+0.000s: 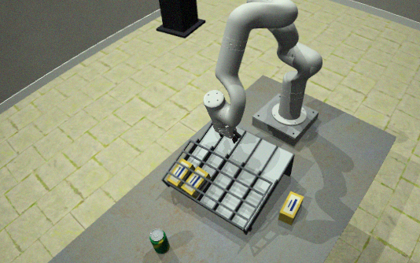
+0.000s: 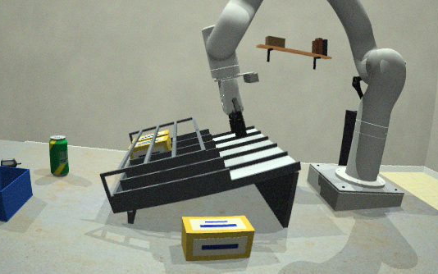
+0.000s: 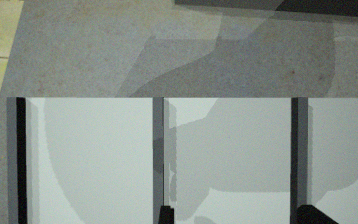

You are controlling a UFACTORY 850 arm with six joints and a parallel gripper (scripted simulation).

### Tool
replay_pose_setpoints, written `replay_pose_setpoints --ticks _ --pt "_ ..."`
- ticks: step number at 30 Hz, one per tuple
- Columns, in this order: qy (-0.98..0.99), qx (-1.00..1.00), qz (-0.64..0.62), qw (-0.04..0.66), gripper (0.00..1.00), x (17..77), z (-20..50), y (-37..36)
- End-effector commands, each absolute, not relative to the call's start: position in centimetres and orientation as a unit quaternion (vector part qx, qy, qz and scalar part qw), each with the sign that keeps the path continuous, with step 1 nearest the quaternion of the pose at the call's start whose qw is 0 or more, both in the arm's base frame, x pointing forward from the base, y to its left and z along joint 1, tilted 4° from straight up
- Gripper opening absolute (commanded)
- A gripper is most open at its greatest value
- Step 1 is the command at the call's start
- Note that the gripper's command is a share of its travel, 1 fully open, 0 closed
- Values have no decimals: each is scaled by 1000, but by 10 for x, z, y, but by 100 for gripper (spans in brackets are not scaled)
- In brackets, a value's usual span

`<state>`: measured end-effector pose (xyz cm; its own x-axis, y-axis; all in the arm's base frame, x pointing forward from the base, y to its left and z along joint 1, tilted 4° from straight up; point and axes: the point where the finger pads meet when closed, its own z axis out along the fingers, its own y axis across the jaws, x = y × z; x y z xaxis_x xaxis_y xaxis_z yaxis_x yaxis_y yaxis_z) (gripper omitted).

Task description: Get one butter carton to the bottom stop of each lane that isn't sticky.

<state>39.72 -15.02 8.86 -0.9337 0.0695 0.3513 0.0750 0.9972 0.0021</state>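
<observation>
We observed the gripper (image 1: 232,137) (image 2: 238,130) (image 3: 237,215) over the upper end of the shelf (image 1: 246,229) (image 2: 173,191) (image 3: 158,120), its fingers wide, holding nothing. We found two butter cartons (image 1: 180,172) (image 1: 195,180) (image 2: 152,148) side by side in adjacent lanes at the bottom end; the third carton (image 1: 291,207) (image 2: 217,239) lay on the table beside the shelf.

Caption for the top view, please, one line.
Two butter cartons lie low in neighboring lanes of the sloped shelf; a third sits beside it.

Grainy, dim, with soft-toned overlapping shadows
</observation>
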Motion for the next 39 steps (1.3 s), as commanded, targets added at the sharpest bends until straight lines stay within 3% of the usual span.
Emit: replay_pose_setpoints --ticks 1,39 --pt "-983 -37 -8 178 77 398 89 -150" --pt "-983 -37 -8 178 81 398 89 -150"
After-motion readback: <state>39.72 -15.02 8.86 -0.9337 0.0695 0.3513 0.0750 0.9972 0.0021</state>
